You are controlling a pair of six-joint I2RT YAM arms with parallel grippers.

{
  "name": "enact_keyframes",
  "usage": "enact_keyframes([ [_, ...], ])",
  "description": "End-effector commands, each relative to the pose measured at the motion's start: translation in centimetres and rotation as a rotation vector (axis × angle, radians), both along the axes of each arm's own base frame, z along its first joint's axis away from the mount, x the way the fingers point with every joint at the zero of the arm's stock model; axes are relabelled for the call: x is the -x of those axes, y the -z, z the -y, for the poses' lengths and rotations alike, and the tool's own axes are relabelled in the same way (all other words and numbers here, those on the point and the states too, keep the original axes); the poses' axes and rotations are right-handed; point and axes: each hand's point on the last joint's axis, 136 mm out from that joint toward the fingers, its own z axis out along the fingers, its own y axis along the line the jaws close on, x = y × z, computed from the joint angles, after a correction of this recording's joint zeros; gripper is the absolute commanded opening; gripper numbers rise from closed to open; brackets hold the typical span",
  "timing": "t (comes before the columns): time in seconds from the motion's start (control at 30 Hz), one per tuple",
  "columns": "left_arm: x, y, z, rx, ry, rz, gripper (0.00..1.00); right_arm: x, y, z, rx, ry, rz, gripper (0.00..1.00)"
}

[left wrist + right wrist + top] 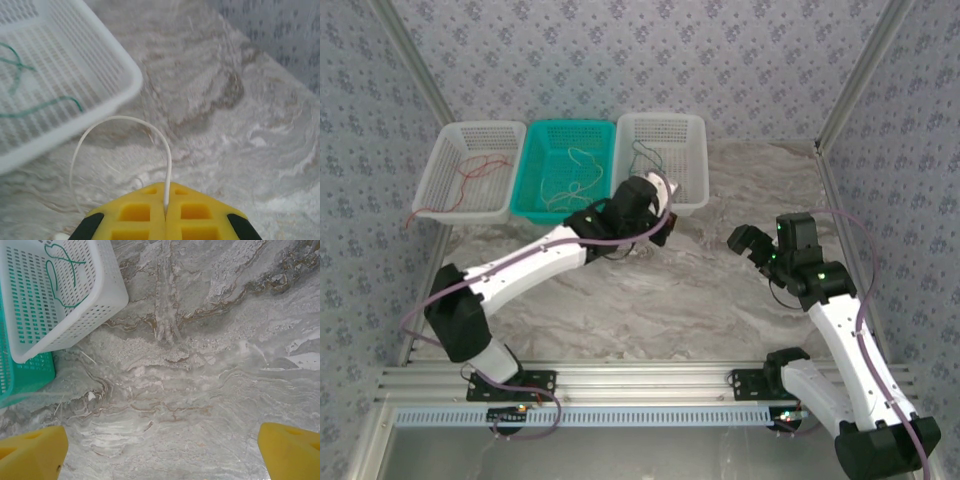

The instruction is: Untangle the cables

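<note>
L gripper [165, 214] clamped on white cable [120, 118], which loops over table [225, 125] beside white basket [131, 75] | R gripper [160, 450] jaws apart, empty | cable likely v. light, limp, slippery; best pinched nr its end

I read the table [650, 300] as a marble-patterned top, matt and mottled. Both the white basket [75, 325] and the teal basket [533, 170] are moulded plastic mesh with a slight sheen on the rims. The white cable [120, 118] has a smooth plastic sheath. On the left gripper [165, 197], the fingers [135, 212] are matt yellow plastic. The front rail [650, 378] is bare brushed metal. The walls [620, 60] are printed and matt; cloth or paper, I cannot tell.
</note>
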Motion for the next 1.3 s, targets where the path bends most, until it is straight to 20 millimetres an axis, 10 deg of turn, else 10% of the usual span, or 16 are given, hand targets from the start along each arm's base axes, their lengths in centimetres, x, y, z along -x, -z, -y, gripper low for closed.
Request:
enact_keyframes([
  [0.0,-2.7,-6.9,-4.7,0.061,-0.100,0.115,0.00,0.0,0.0,-0.1,-0.022,0.009,-0.005,1.00],
  [0.4,-13.2,-17.1,-17.6,0.262,-0.331,0.293,0.00,0.3,0.1,-0.2,-0.028,0.004,-0.010,1.00],
  [0.77,-18.4,-26.6,-22.0,0.268,-0.385,0.479,0.00,0.1,0.4,-0.3,-0.034,0.004,-0.018,1.00],
  [0.97,-22.8,-24.7,-23.2,0.221,-0.408,0.406,0.00,0.1,0.5,-0.3,-0.033,0.007,-0.022,1.00],
  [1.27,-27.3,-13.1,-23.1,0.182,-0.448,0.099,0.00,0.2,0.3,-0.4,-0.038,0.001,-0.027,1.00],
])
